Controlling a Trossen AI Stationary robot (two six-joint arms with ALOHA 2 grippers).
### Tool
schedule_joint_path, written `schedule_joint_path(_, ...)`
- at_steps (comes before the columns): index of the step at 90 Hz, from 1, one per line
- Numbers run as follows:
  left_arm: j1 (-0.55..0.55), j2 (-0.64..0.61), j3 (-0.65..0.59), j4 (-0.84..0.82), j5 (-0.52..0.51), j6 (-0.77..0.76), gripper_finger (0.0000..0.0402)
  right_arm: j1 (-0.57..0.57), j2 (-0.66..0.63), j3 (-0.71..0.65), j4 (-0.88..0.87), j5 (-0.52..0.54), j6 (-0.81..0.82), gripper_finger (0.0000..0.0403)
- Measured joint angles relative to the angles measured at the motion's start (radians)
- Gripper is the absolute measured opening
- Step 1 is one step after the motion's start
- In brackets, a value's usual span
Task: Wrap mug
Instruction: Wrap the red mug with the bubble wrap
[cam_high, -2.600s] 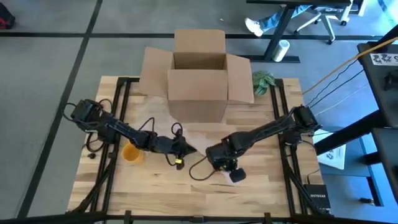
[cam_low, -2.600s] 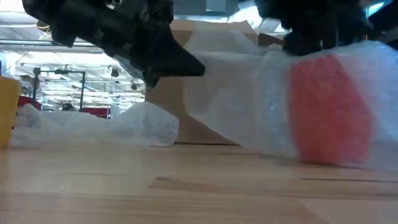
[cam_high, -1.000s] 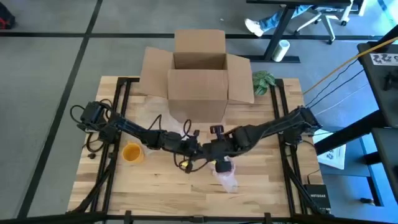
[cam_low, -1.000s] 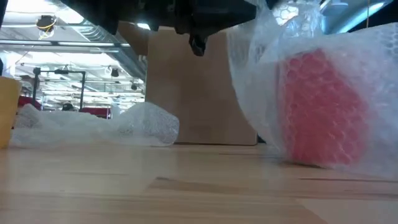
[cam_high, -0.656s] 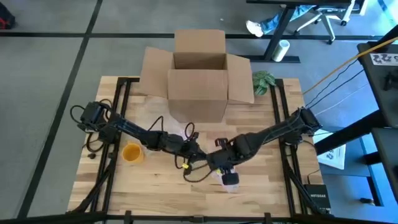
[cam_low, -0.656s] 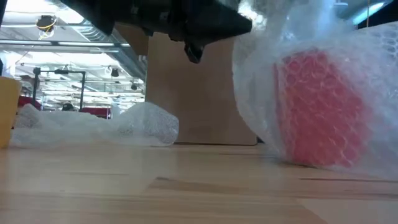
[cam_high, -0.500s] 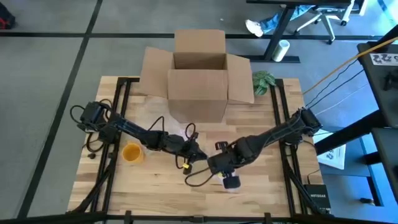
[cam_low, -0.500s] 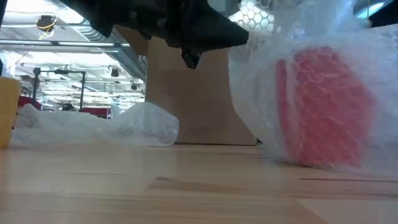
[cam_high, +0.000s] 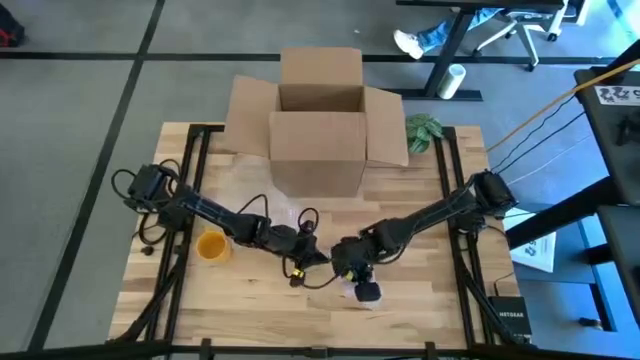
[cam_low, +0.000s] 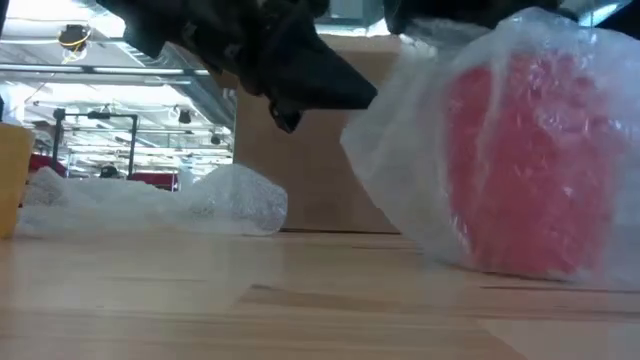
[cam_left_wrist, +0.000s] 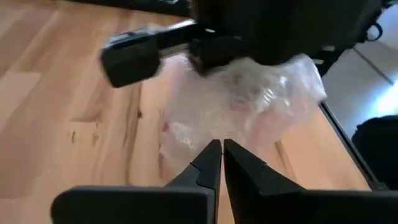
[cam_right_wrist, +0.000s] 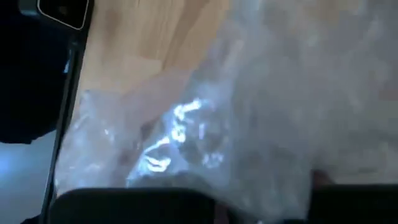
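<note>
The red mug (cam_low: 520, 170) stands on the table inside clear bubble wrap (cam_left_wrist: 249, 106), right of the middle near the front. My right gripper (cam_high: 352, 268) sits on top of this bundle, and the wrap runs up to it. My left gripper (cam_high: 308, 256) hovers just left of the bundle, shut, its tips (cam_left_wrist: 219, 148) at the wrap's near edge. Whether they touch the wrap I cannot tell. My right gripper comes down on the bundle from above and has the bubble wrap (cam_right_wrist: 249, 143) between its fingers, over the mug's top. The gripper's own body hides the exact place. The wrap is drawn close about the mug, whose bottom (cam_low: 520, 268) rests on the table.
An open cardboard box (cam_high: 320, 120) stands at the table's far middle. A yellow cup (cam_high: 212, 245) is at the left and a loose sheet of bubble wrap (cam_low: 190, 205) lies beside the box. A green item (cam_high: 422, 130) lies far right. Bare wood lies along the front edge.
My right gripper has gone toward the table's near edge, onto the bundle, carrying the wrap over the mug. The wrap, loose and puffed a second ago, now lies close around the mug. My left gripper has drawn back a little toward the left and near edge.
</note>
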Motion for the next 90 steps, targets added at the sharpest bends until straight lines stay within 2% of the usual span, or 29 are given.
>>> schedule_joint_path(13,-0.014,0.0,0.0,-0.017,-0.017,-0.004,0.0,-0.037,0.0,-0.003,-0.073,0.013,-0.02,0.0)
schedule_joint_path(27,-0.013,-0.02,0.0,-0.092,-0.023,-0.022,0.0,-0.032,0.0,-0.002,-0.134,0.109,0.033,0.0)
schedule_joint_path(38,-0.014,-0.052,-0.001,-0.192,-0.024,-0.047,0.0,-0.031,0.0,-0.002,-0.173,0.151,0.082,0.0)
schedule_joint_path(46,-0.028,-0.067,-0.007,-0.201,-0.044,-0.062,0.0,-0.031,0.0,-0.002,-0.192,0.185,0.076,0.0)
schedule_joint_path(57,-0.05,-0.068,-0.026,-0.196,-0.136,-0.087,0.0,-0.031,0.0,0.012,-0.259,0.239,-0.006,0.0)
schedule_joint_path(68,-0.052,-0.066,-0.047,-0.161,-0.199,-0.093,0.0,-0.031,0.001,0.03,-0.311,0.336,-0.162,0.0)
schedule_joint_path(80,-0.029,-0.066,-0.098,-0.053,-0.199,-0.07,0.0,-0.034,0.006,0.052,-0.292,0.37,-0.336,0.0)
schedule_joint_path(90,0.0,-0.064,-0.156,0.078,-0.131,-0.042,0.0,-0.034,0.006,0.053,-0.264,0.368,-0.376,0.0)
